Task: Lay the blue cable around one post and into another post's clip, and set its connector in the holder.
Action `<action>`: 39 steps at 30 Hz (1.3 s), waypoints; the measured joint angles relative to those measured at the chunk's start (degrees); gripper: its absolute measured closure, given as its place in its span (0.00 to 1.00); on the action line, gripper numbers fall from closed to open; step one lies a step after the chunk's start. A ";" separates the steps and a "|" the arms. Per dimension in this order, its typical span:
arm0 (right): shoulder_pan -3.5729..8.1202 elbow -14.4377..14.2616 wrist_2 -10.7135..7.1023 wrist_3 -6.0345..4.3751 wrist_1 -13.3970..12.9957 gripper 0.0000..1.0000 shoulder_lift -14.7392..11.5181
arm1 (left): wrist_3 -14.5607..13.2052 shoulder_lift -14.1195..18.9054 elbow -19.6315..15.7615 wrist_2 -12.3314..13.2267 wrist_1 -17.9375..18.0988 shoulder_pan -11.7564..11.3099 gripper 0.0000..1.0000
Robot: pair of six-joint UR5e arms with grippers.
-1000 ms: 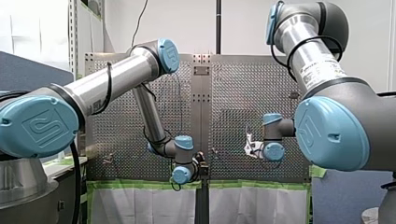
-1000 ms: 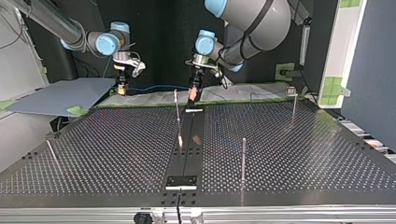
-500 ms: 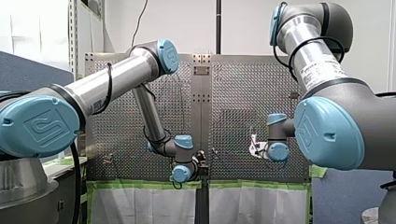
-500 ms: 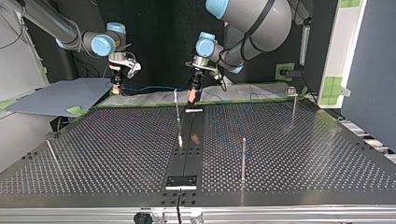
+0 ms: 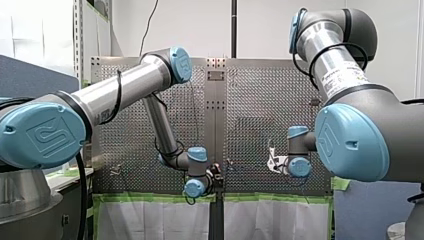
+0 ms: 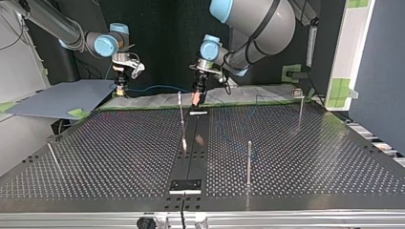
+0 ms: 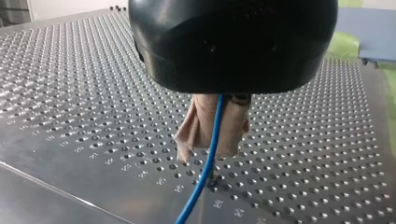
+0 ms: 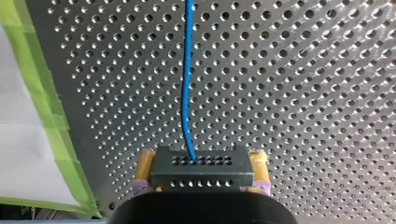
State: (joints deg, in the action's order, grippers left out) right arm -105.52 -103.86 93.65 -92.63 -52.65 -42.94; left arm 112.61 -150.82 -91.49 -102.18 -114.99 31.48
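- A perforated metal table (image 6: 286,157) filled the top view. Its middle and near half lay open for movement.
- Four thin metal posts broke that room: a clip-topped post (image 6: 180,112) near 12 o'clock, a plain post (image 6: 249,160) at 5 o'clock, a second clip-topped post (image 6: 300,107) at 2 o'clock, and a leaning rod (image 6: 51,153) at 8 o'clock.
- A smooth black centre strip (image 6: 196,143) ran from 12 to 6 o'clock, with a small black plate (image 6: 186,185) at its 6 o'clock end.
- Green tape (image 8: 46,93) edged the far side of the table, with a white sheet (image 8: 18,140) beyond it. A flat grey board (image 6: 62,98) lay off the 10 o'clock corner.
- My left gripper (image 6: 196,99), black with beige pads (image 7: 198,126), hung at 12 o'clock just above the strip's far end, just beside the first post. It was clenched on the thin, round, bright blue cable (image 7: 196,191), which dropped from between the pads to the table.
- My right gripper (image 6: 121,88) hung at 10 o'clock over the far edge, well apart from the left one. Its yellow pads (image 8: 147,163) were clamped on a grey rectangular connector block (image 8: 201,168) with rows of small holes.
- The cable ran straight from the connector block, then spanned the far edge between the two grippers in a shallow curve.
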 joint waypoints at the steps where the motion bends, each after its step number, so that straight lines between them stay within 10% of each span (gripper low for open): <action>1: 0.10 0.00 -0.04 -0.02 -0.17 0.98 0.04 | -0.02 0.00 0.33 0.00 -0.24 -0.03 1.00; 21: 2.33 0.02 -2.01 -0.73 -3.95 0.98 0.71 | -0.82 -0.04 4.39 0.29 -4.23 -0.98 1.00; 39: 3.06 4.74 -3.02 -0.83 -3.42 0.98 6.80 | -2.03 -0.10 6.59 0.61 -6.52 -2.35 1.00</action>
State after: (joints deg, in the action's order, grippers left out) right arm -102.46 -99.12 90.64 -93.46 -56.07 -36.14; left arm 110.59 -150.93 -84.90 -101.58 -121.51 29.13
